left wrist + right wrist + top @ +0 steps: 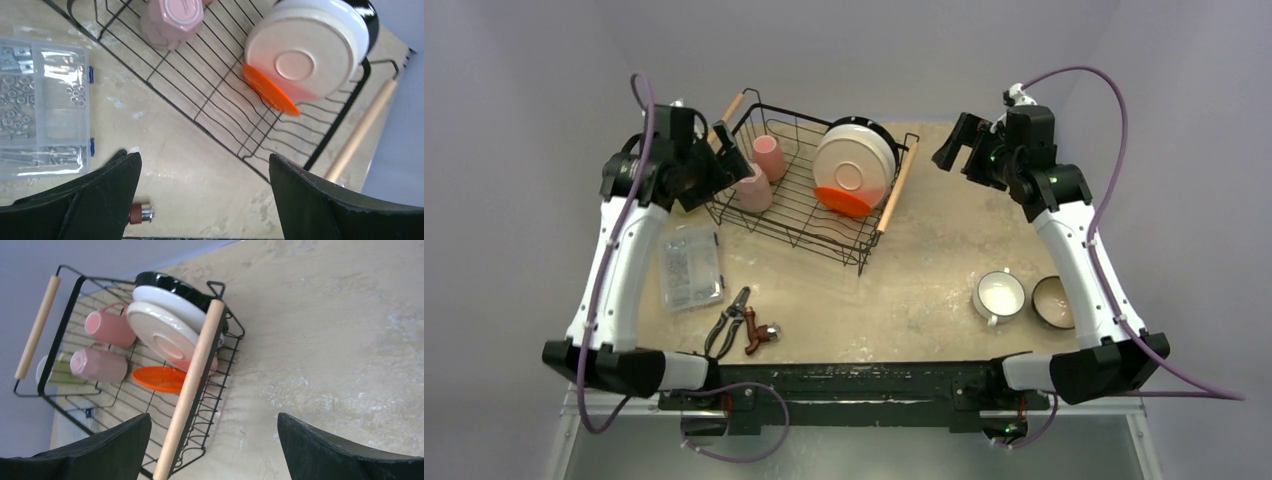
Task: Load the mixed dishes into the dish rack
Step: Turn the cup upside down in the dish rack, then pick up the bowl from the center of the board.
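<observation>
Left pincer point(204, 159) and right pincer point(214, 417), wide open and empty, flank the part-filled dish rack point(796, 210) at the desk's point(924, 270) far side | mug point(999, 295), bowl point(1054, 302) side by side, near right | risk: grabbing one may shove the other

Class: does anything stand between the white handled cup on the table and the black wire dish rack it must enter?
Nothing visible does. Bare beige tabletop separates the white handled cup from the black wire dish rack; the small dark bowl sits on the cup's other side.
</observation>
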